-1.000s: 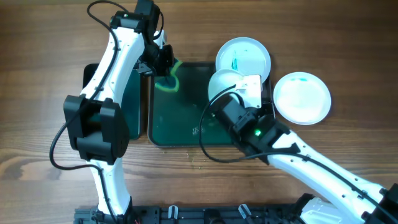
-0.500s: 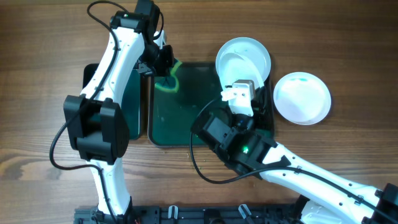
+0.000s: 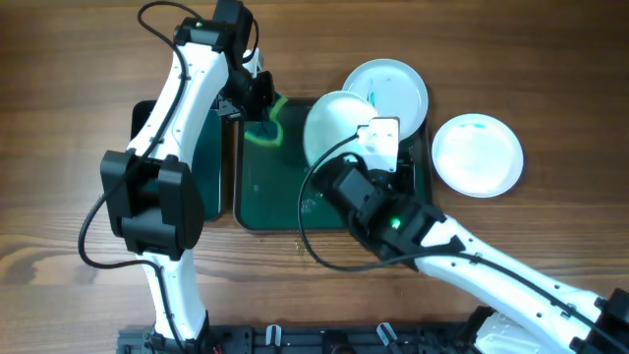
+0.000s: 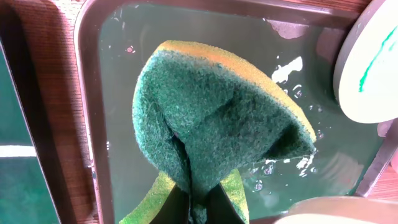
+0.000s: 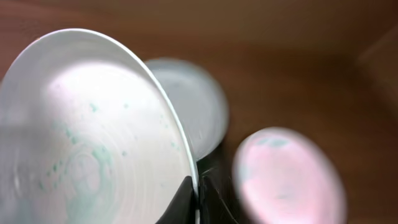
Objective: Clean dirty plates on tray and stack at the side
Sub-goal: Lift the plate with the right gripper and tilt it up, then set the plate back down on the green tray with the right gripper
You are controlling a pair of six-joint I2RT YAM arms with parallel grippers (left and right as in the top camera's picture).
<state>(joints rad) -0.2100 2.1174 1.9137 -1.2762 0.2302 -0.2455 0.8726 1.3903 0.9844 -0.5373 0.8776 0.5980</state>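
My right gripper point(image 5: 197, 200) is shut on the rim of a white plate point(image 3: 334, 123), holding it tilted above the right half of the tray point(image 3: 260, 202). Faint teal smears show on that plate's face point(image 5: 87, 137). My left gripper point(image 4: 198, 208) is shut on a folded green and yellow sponge point(image 4: 211, 118), hanging over the tray's back left corner, where the sponge point(image 3: 266, 124) shows from above. A second plate point(image 3: 393, 84) with a teal streak lies at the tray's back right corner. A third plate point(image 3: 479, 154) lies on the table to the right.
The tray holds shallow water point(image 4: 124, 124). A narrower green tray point(image 3: 211, 172) lies just left of it, mostly under my left arm. My right arm stretches from the front right corner across the table. Wooden tabletop surrounds everything.
My right gripper has swung its plate leftward, from the tray's right edge to over the tray, and turned it flatter. The left arm and sponge have stayed put.
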